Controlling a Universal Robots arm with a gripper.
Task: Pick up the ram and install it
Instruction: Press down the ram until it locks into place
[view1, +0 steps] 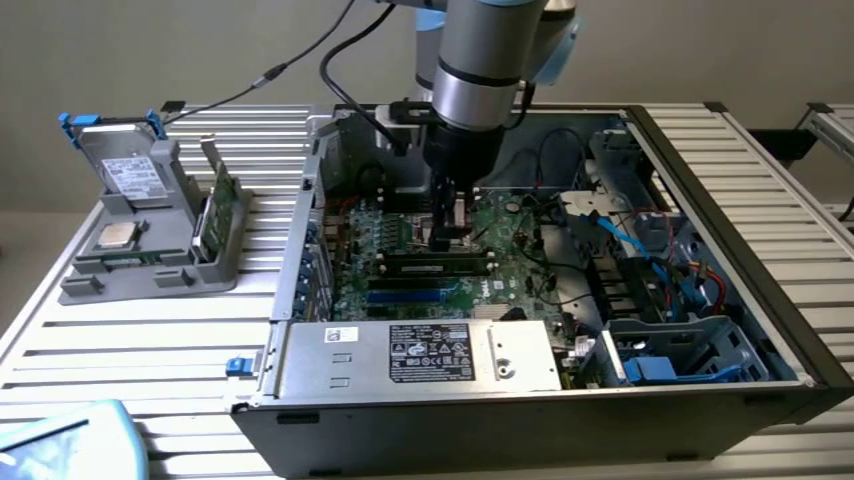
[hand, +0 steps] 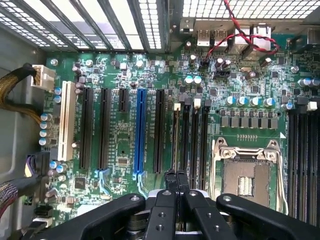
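Observation:
A ram stick (view1: 430, 266), green with dark chips, stands on edge in a black slot of the motherboard (view1: 387, 235) inside the open computer case. My gripper (view1: 447, 240) hangs straight down over the middle of it, fingers shut with nothing between them. Whether the tips touch the stick I cannot tell. In the wrist view the shut gripper (hand: 176, 176) sits over the group of narrow black slots, and the ram (hand: 176, 135) shows as a thin edge in one of them. A second green stick (view1: 220, 205) stands in the grey holder (view1: 147, 265) outside the case.
The holder also carries a silver processor chip (view1: 118, 237) and a grey drive (view1: 134, 178). A silver power supply (view1: 414, 355) lines the case's near side. Blue cables (view1: 654, 240) and drive bays crowd the exterior view's right. The processor socket (hand: 245, 175) lies beside the slots.

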